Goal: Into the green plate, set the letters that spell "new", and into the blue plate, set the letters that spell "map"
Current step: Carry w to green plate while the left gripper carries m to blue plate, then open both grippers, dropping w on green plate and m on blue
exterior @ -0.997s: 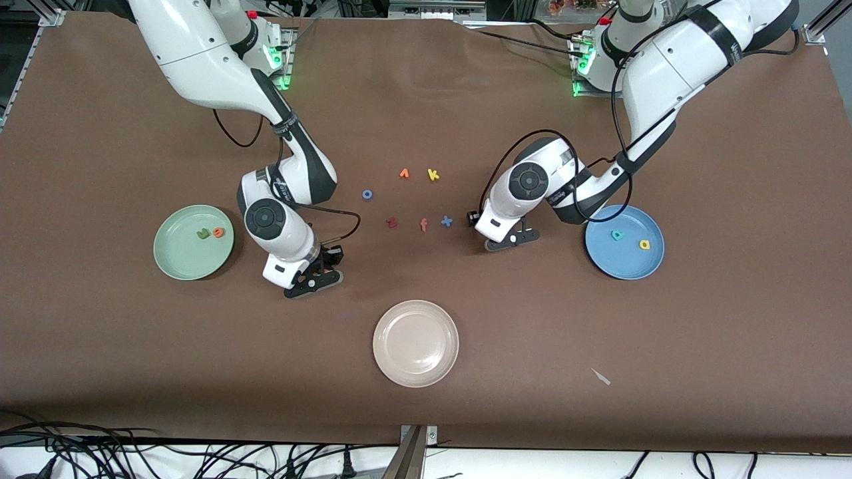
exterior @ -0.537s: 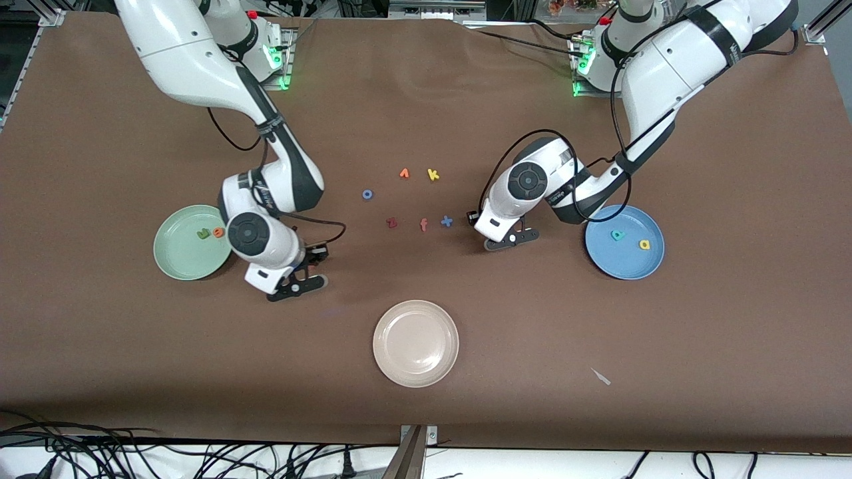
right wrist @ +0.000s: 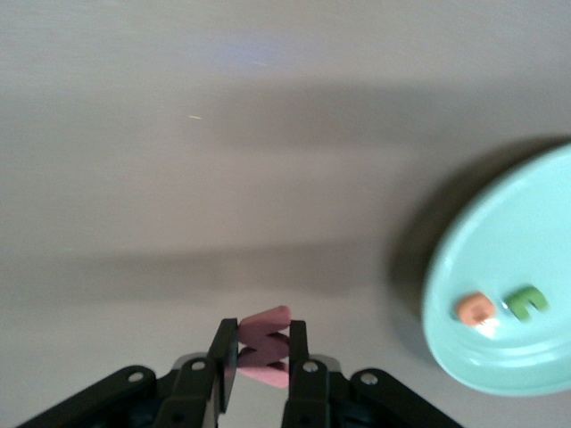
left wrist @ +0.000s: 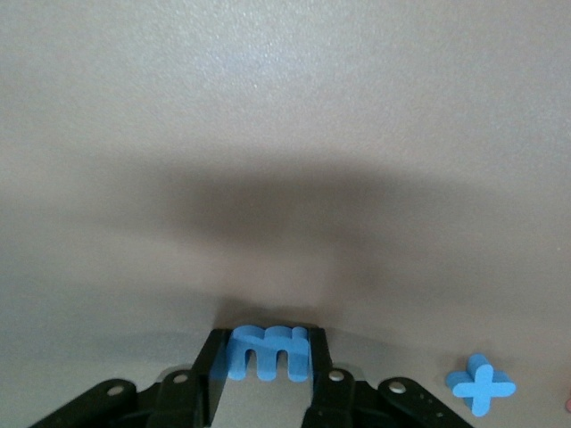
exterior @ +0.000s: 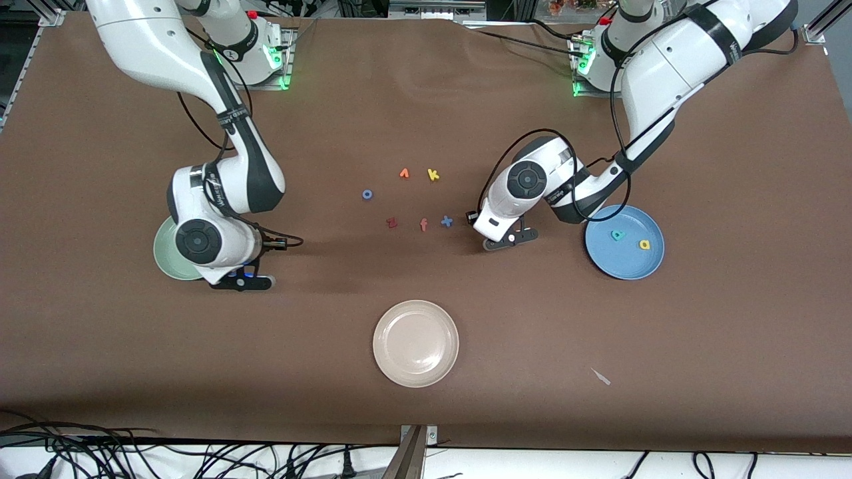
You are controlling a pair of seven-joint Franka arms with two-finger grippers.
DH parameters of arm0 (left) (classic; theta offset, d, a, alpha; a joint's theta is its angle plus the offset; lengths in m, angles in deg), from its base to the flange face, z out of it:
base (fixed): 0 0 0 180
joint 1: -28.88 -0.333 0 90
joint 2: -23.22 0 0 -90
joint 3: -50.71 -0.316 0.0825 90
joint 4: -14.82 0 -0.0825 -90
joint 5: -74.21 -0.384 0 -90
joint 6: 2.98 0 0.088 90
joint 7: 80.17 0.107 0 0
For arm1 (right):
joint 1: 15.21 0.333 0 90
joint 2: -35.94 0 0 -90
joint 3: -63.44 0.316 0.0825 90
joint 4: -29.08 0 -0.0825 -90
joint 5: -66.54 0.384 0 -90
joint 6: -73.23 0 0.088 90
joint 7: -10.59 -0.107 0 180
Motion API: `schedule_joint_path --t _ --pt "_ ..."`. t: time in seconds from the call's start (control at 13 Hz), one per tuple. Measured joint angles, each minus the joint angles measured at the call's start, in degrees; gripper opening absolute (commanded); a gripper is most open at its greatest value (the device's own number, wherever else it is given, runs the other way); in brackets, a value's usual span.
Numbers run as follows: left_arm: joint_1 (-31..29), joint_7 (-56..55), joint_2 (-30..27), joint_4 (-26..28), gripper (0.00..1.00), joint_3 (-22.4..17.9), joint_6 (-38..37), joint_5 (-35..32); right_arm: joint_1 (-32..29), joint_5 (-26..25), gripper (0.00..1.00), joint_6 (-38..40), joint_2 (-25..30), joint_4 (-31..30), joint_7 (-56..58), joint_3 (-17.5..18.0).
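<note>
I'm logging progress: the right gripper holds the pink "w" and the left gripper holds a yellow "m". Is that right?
Not quite. The right gripper does hold the pink "w", but the "m" between the left gripper's fingers is blue, not yellow, as the left wrist view shows.

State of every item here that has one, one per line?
right gripper: jaws shut on the w, near the green plate
left gripper: jaws closed on the m, at the table beside the x
green plate: holds n and e
blue plate: holds p and a
cream plate: empty
</note>
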Motion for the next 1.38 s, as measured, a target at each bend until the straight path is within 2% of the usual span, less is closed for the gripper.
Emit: schedule_joint_path --t 0.15,0.31,0.61,0.69,0.77,0.84,0.92,1.23,1.3,1.38 --pt "-1.0 0.0 -0.3 -0.9 0.32 0.0 -2.2 0.0 0.0 0.0 0.01 0.1 1.2 -2.6 -0.2 -3.2" --pt "-4.0 0.9 -1.6 -2.8 0.32 1.4 -7.9 0.0 -0.2 0.0 0.01 0.1 1.5 -4.1 -0.2 -6.2" --pt "-19.8 10.0 -4.4 -4.3 0.32 11.5 -21.0 0.0 -0.2 -0.1 0.03 0.1 1.5 -5.3 3.4 -11.2" --pt "-24.2 13.7 -4.8 -4.3 0.32 13.3 -23.0 -0.1 -0.2 -0.1 0.13 0.1 1.5 -5.4 6.1 -12.7" --pt "-27.7 17.6 -4.9 -4.3 0.32 13.9 -24.0 -0.2 -0.5 -0.1 0.47 0.1 1.5 -5.5 8.7 -14.1" --pt "-30.4 21.4 -4.8 -4.1 0.32 13.7 -24.3 -0.4 -1.1 -0.1 0.88 0.1 1.5 -5.5 10.7 -14.8" --pt "-32.5 24.9 -4.6 -3.9 0.32 13.2 -24.3 -0.5 -1.8 -0.1 1.00 0.1 1.5 -5.5 12.0 -15.0" --pt "-34.3 30.2 -2.8 -3.0 0.34 9.9 -21.8 -2.3 -1.6 0.0 1.00 0.4 1.8 -4.8 12.6 -14.7" --pt "-33.9 30.2 -2.0 -2.7 0.42 9.4 -20.4 -2.4 -1.1 0.0 1.00 2.0 2.1 -4.2 12.5 -14.5" --pt "-33.6 30.2 -1.2 -2.6 0.55 9.0 -19.7 -2.9 -0.6 0.1 1.00 4.1 2.3 -3.1 12.5 -14.3"
